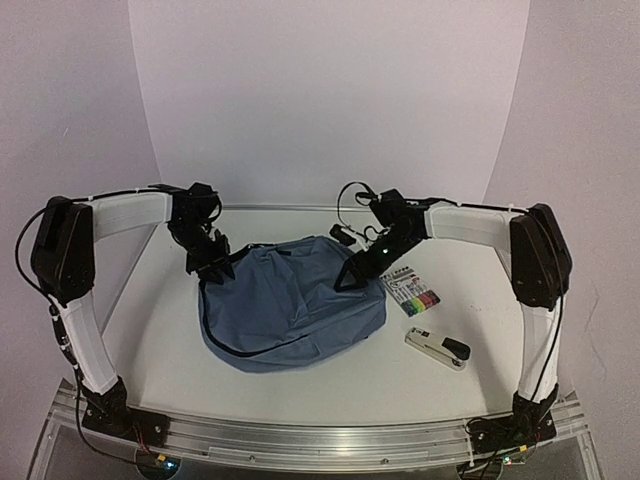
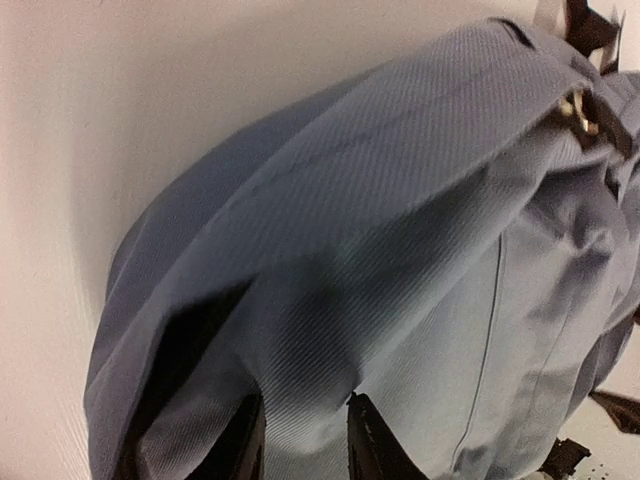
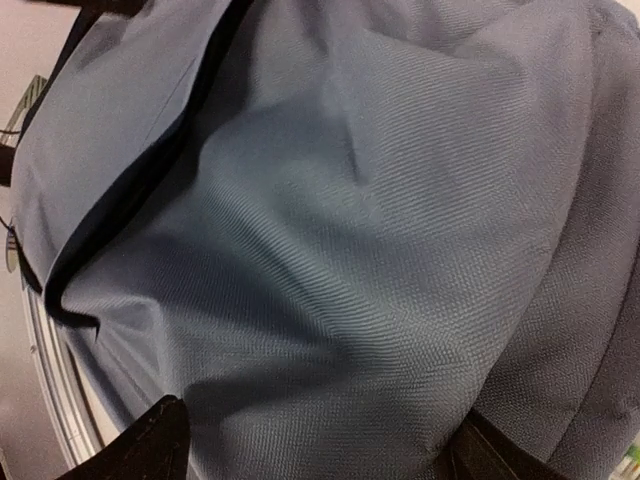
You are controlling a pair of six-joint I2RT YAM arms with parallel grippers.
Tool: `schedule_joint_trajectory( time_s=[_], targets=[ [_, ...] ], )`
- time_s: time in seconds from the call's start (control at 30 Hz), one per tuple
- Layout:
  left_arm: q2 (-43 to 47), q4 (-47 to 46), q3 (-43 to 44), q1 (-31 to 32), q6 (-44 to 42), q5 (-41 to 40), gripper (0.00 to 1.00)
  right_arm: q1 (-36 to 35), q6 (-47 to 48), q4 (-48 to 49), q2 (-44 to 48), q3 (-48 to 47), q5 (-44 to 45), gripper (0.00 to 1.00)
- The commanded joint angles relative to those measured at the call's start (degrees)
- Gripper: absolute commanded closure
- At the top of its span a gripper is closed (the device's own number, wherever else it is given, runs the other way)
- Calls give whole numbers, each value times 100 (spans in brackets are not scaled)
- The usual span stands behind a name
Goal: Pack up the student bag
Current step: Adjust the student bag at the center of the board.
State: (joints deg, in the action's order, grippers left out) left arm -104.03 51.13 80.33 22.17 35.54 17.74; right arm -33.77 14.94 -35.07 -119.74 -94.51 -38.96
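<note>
Student bag (image 1: 290,310) lies slumped, slate-blue fabric with black zipper.

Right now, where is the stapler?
In the top view, the stapler lies on the right side of the table, right of the backpack, with the marker pack just behind it.

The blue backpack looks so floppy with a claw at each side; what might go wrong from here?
1. The student bag lies soft and slumped, so a tug by the left gripper may drag the whole bag instead of widening its opening.
2. The marker pack lies close beside the bag, near the right gripper; a shifting bag or arm could knock it away.
3. The loose black straps could snag a finger.
</note>
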Motion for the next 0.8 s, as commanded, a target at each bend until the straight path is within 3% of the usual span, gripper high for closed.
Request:
schedule_joint_trajectory(
  time_s=[0.0, 0.2, 0.4, 0.5, 0.6, 0.77],
  targets=[
    [-877, -51, 1152, -20, -351, 23, 76, -623, -2, -490, 793, 878, -672, 19],
    [-1252, 134, 1881, -20, -682, 355, 79, -1053, 167, -602, 1552, 1181, -886, 20],
    [-605, 75, 1755, -20, -1097, 682, 45, -833, 651, -600, 1731, 339, 66, 25],
    [-503, 238, 1983, -20, -1429, 605, 35, -816, 624, -406, 1397, -175, 300, 31],
    [-683, 537, 2339, -20, -1601, 556, 32, -816, 180, -69, 896, -628, 725, 41],
    [-989, 218, 2790, -20, -1679, 951, 30, -858, -340, 190, 283, -1076, 884, 44]
  ],
)
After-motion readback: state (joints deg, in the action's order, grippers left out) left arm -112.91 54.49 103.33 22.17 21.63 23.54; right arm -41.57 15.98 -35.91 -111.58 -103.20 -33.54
